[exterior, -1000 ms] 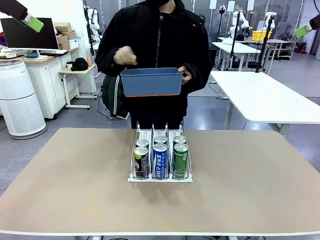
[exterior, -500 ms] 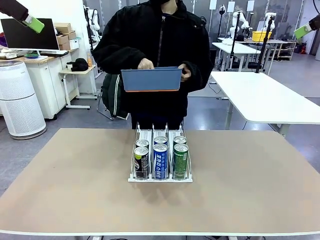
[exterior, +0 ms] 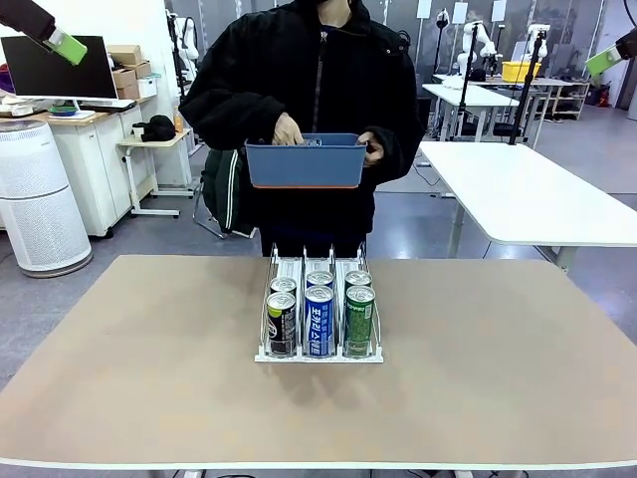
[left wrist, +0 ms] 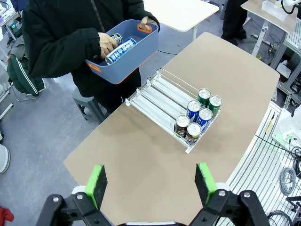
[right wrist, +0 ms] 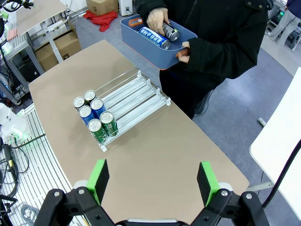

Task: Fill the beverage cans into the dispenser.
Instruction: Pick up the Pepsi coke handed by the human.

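Note:
The white wire dispenser (exterior: 318, 351) stands mid-table with several beverage cans (exterior: 319, 317) at its near end: black-and-green in the left lane, blue in the middle, green on the right. In the wrist views the dispenser (left wrist: 162, 96) (right wrist: 128, 98) has bare rails behind the cans (left wrist: 198, 116) (right wrist: 94, 116). Across the table, a person holds a blue bin (exterior: 304, 164) and has one hand (right wrist: 157, 19) on a can inside it, beside a blue can (right wrist: 153, 37) (left wrist: 120, 51). My left gripper (left wrist: 150, 183) (exterior: 62, 44) and right gripper (right wrist: 153, 180) (exterior: 605, 60) hang high above the table, both open and holding nothing.
The tan table (exterior: 149, 378) is bare on both sides of the dispenser. A white table (exterior: 528, 189) stands behind on the right. At the left are a white air purifier (exterior: 38, 199) and a desk with a monitor.
The person's raised hand has come down into the blue bin and now rests on a can there. Both grippers and the cans in the dispenser are unmoved.

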